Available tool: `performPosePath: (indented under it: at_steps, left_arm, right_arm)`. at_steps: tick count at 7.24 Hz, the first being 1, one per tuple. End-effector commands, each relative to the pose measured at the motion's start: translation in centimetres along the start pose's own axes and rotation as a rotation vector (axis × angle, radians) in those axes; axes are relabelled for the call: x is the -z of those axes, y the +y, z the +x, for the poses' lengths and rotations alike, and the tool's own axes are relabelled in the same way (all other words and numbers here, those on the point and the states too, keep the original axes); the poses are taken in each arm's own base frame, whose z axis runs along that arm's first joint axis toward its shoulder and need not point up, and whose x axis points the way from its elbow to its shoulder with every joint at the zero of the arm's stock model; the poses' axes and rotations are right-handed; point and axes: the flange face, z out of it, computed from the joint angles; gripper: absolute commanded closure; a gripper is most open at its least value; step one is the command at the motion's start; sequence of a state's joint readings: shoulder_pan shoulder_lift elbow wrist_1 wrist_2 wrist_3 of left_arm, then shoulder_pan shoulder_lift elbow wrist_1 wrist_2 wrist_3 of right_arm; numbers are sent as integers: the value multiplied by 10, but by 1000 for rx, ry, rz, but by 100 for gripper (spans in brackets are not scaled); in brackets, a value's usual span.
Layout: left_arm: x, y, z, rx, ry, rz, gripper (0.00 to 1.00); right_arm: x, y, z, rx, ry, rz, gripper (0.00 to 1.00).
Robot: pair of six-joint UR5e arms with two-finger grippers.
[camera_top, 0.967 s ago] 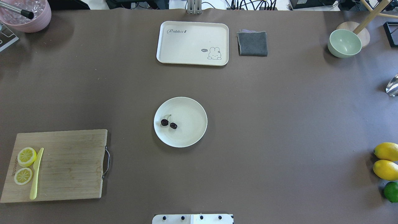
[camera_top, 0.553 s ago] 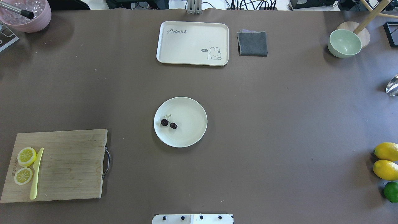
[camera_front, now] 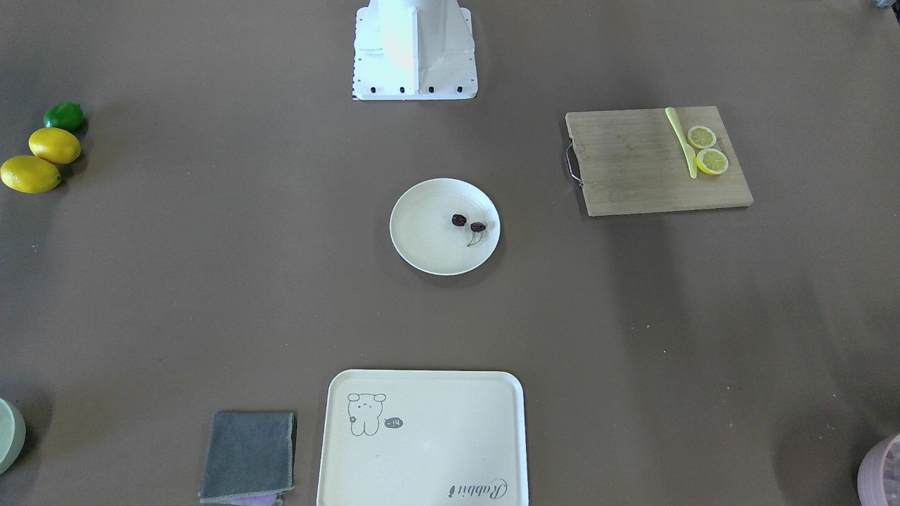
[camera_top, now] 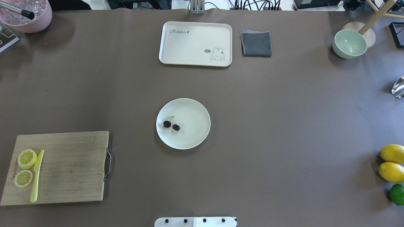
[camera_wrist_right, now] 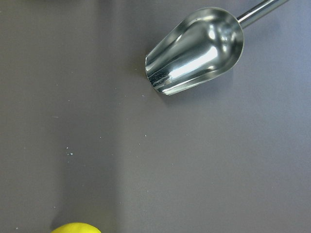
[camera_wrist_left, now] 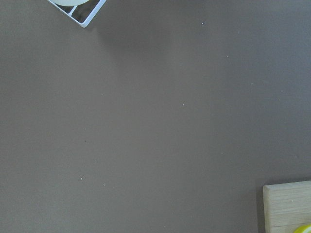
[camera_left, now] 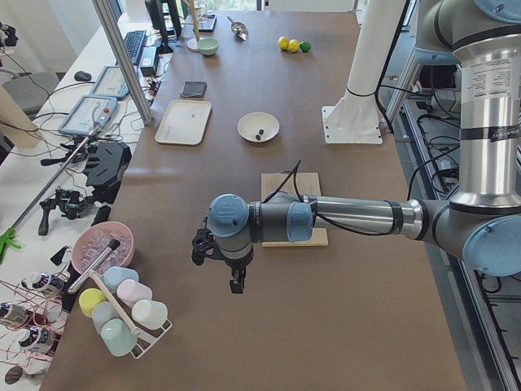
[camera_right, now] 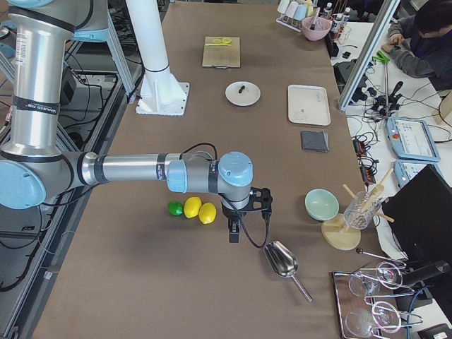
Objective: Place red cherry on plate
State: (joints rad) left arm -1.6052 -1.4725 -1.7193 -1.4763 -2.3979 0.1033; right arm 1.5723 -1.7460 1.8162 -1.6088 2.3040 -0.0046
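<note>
The red cherry [camera_top: 171,125], a pair of dark maroon fruits on thin pale stems, lies on the left part of the round cream plate [camera_top: 195,126] at the table's middle. In the front-facing view the cherry [camera_front: 468,225] rests toward the right of the plate [camera_front: 429,239]. Neither gripper is near it. The left gripper [camera_left: 235,285] hangs over bare table near the left end, beyond the cutting board. The right gripper [camera_right: 234,236] hangs at the right end between the lemons and a metal scoop. I cannot tell whether either is open or shut.
A cream rabbit tray [camera_top: 195,43] and grey cloth [camera_top: 256,44] lie at the far side. A wooden board [camera_top: 72,167] with lemon slices [camera_top: 26,158] and a yellow knife [camera_top: 36,176] sits front left. Green bowl [camera_top: 349,43], lemons [camera_top: 392,153], lime [camera_top: 397,194], scoop [camera_wrist_right: 194,51] at right.
</note>
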Motion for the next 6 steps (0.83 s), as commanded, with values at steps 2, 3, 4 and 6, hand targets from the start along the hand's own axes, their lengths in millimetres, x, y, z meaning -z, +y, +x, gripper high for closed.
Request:
performPosePath:
  at_steps: [2,3,4,6]
  left_arm:
    - [1,2,0,1,0,9,2]
    - [1,2,0,2,1,8,2]
    - [1,3,0,2,1,8,2]
    - [11,4,1,-1,3,32,2]
  right_arm:
    - [-2,0,-1,3,0,-3,0]
    - [-1,0,-2,4,0,-2,0]
    - [-1,0,-2,6,0,-3,0]
    - [-3,3,-1,3,0,-6,0]
